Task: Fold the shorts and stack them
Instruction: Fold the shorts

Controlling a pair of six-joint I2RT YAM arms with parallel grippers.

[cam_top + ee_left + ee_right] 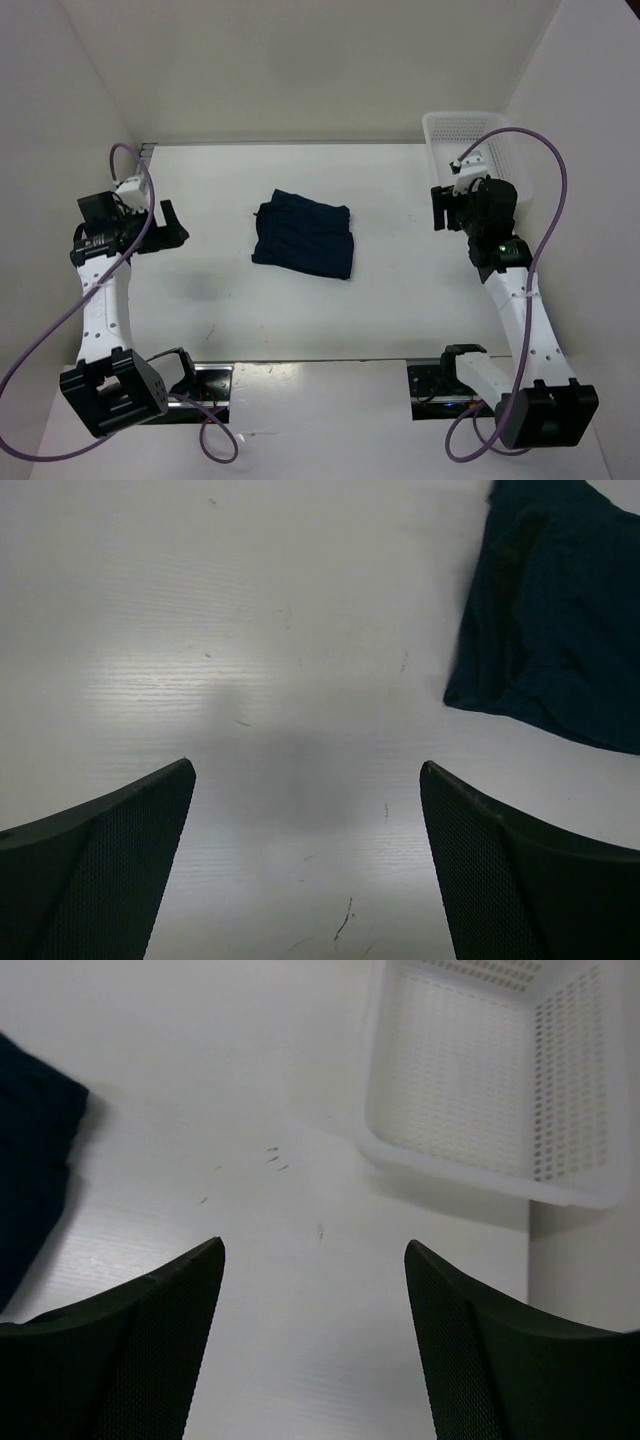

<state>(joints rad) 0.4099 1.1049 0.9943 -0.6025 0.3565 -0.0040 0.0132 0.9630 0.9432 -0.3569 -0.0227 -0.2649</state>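
Note:
The dark navy shorts (303, 235) lie folded in a compact rectangle on the white table, near the middle. They show at the top right of the left wrist view (560, 620) and at the left edge of the right wrist view (30, 1170). My left gripper (170, 228) is open and empty, held above the table well left of the shorts. My right gripper (440, 208) is open and empty, held above the table to the right of the shorts, beside the basket.
A white plastic mesh basket (440, 135) stands at the back right corner; it looks empty in the right wrist view (400, 1150). White walls close in the table at the back and both sides.

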